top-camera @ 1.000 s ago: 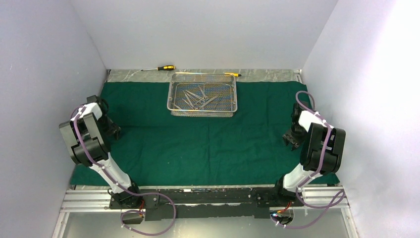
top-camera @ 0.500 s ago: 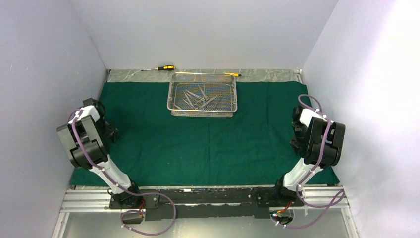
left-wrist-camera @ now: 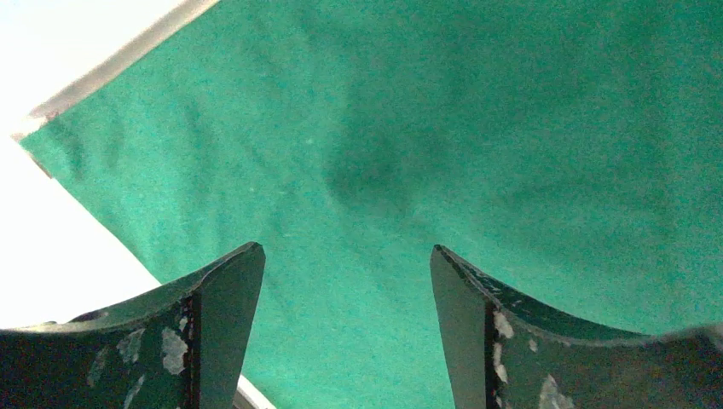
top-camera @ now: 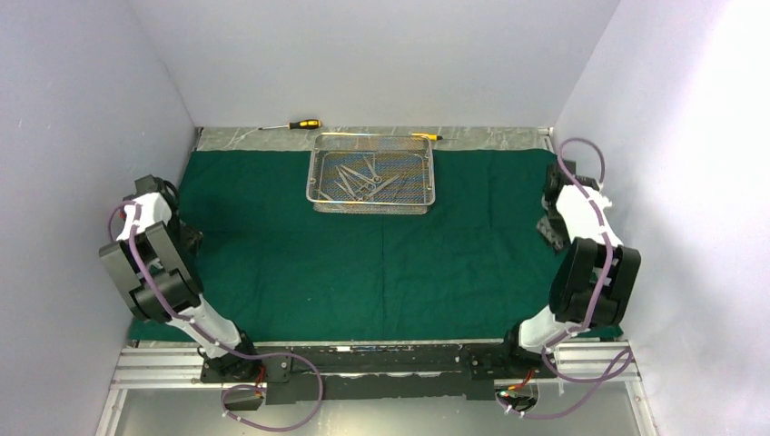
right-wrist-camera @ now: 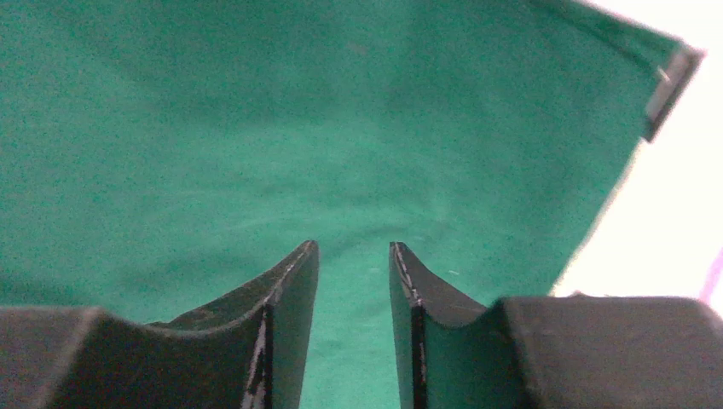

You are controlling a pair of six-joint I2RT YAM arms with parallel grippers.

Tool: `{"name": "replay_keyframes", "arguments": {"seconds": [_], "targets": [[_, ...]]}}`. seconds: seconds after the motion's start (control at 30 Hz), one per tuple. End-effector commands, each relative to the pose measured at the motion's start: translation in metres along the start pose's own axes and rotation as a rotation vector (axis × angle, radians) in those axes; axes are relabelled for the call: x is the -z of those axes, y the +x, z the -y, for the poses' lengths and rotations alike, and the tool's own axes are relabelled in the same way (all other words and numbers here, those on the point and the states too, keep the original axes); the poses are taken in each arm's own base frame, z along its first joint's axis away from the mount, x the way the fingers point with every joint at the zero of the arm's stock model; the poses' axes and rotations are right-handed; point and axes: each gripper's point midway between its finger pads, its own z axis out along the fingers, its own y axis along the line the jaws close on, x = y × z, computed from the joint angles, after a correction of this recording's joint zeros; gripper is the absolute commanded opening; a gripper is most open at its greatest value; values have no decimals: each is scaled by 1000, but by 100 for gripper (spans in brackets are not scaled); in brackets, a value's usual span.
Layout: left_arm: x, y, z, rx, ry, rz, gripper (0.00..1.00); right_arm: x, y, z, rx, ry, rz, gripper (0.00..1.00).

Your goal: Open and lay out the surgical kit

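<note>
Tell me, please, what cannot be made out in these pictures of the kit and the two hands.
- Instruments in the mesh tray: top view, too small and overlapping to count.
- Far screwdriver: top view, partly hidden behind the tray's rim.
- Left hand and right hand: top view, largely hidden by their own arms; wrist views do not show their height above the cloth.

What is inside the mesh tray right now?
The mesh tray holds a loose heap of slim steel tools, crossing over each other. How many lie underneath the top ones cannot be told.
</note>
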Motion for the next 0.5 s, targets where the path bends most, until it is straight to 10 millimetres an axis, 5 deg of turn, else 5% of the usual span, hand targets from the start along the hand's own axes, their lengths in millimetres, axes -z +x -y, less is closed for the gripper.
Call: {"name": "replay_keyframes", "arguments": {"seconds": [0.0,0.17,0.47], "targets": [[54,-39,34,-5,226,128,78,61,-59,-57,-9,-344,167,45],[91,-50,107,-167,548,154,80,97,-83,-144,219,-753,257,55],[101,-84,217,-348,691,230,80,81,-141,-234,296,-794,366,59]]}}
